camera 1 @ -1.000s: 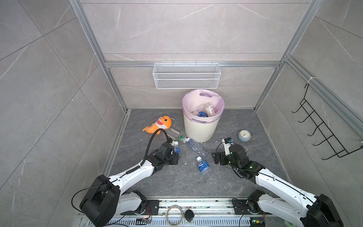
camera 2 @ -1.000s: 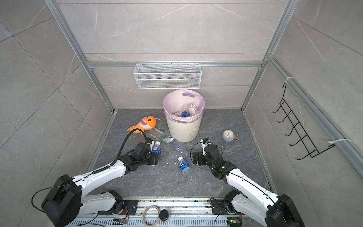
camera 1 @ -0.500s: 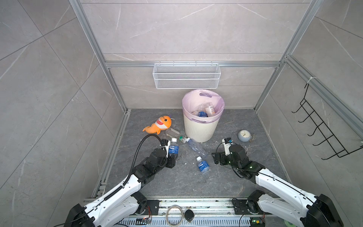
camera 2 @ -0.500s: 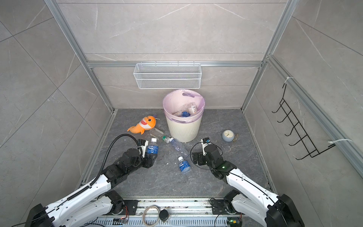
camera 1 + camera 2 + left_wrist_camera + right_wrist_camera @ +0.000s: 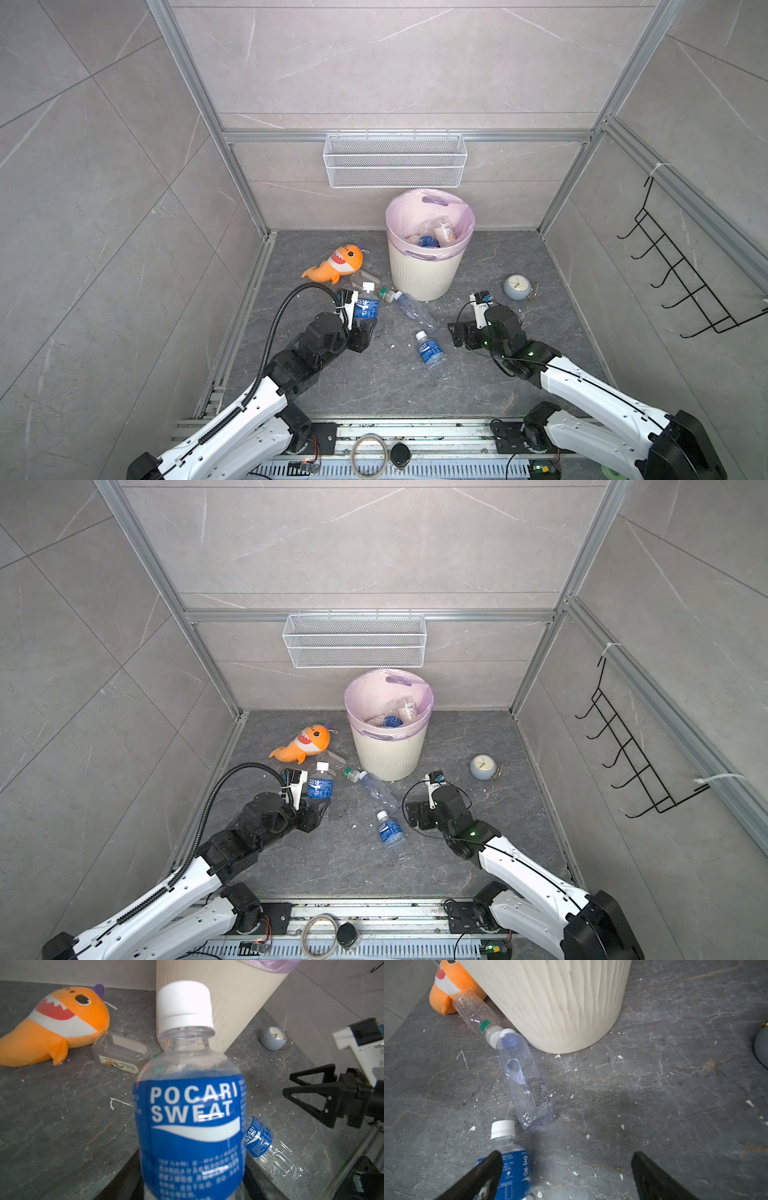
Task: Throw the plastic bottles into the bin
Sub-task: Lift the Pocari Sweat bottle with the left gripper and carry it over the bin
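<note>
My left gripper (image 5: 362,330) (image 5: 191,1188) is shut on a blue-labelled plastic bottle (image 5: 366,305) (image 5: 320,785) (image 5: 191,1115) with a white cap, held upright above the floor left of the bin (image 5: 428,270) (image 5: 388,750). The bin has several bottles (image 5: 432,235) inside its pink liner. My right gripper (image 5: 456,332) (image 5: 566,1157) stands open low over the floor. A second blue-labelled bottle (image 5: 429,349) (image 5: 510,1167) lies by one of its fingers (image 5: 488,1169). A clear bottle (image 5: 413,305) (image 5: 525,1084) lies by the bin's base. Another clear bottle (image 5: 477,1014) (image 5: 118,1053) lies beside the plush.
An orange shark plush (image 5: 336,266) lies left of the bin. A small grey clock (image 5: 516,286) sits on the floor to the bin's right. A white wire mesh basket (image 5: 395,160) hangs on the back wall and a black hook rack (image 5: 681,274) on the right wall.
My left arm has risen, carrying the blue-labelled bottle up off the floor and slightly toward the front. The right arm and the bottles on the floor have not moved.
</note>
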Controlling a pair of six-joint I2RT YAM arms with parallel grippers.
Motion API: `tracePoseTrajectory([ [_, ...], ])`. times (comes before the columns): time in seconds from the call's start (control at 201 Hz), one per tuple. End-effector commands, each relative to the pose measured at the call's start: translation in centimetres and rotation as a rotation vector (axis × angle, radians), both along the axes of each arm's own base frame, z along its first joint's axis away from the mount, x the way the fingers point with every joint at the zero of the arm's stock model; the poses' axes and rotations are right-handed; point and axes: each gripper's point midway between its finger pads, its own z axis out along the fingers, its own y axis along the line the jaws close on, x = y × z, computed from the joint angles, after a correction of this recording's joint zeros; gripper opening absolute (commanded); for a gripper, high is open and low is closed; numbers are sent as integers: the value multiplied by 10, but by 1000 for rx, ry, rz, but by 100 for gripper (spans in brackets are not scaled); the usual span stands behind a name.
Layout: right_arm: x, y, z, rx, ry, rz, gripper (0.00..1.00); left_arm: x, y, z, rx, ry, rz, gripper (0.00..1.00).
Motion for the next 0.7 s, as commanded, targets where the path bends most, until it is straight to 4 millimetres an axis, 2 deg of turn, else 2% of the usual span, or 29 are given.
tracePoseTrajectory([
  [0.0, 0, 1, 1, 14, -8, -8, 99, 4, -6, 44, -31, -101, -19, 59],
  [0.214, 0, 2, 0, 14, -6, -7, 99, 16, -20, 90, -48, -167, -44, 59],
  [0.383, 1, 2, -1, 12, -2, -5, 99, 36, -43, 129, -67, -217, -71, 59],
  [0.483, 1, 2, -1, 12, -1, -5, 99, 56, -68, 161, -81, -233, -104, 59],
  [0.567, 1, 3, -1, 13, 0, -4, 99, 76, -97, 193, -100, -256, -152, 59],
  [0.627, 0, 2, -1, 11, -1, -6, 99, 94, -116, 214, -107, -268, -178, 59],
  [0.692, 0, 1, 0, 12, -3, -7, 99, 122, -135, 227, -99, -270, -185, 59],
])
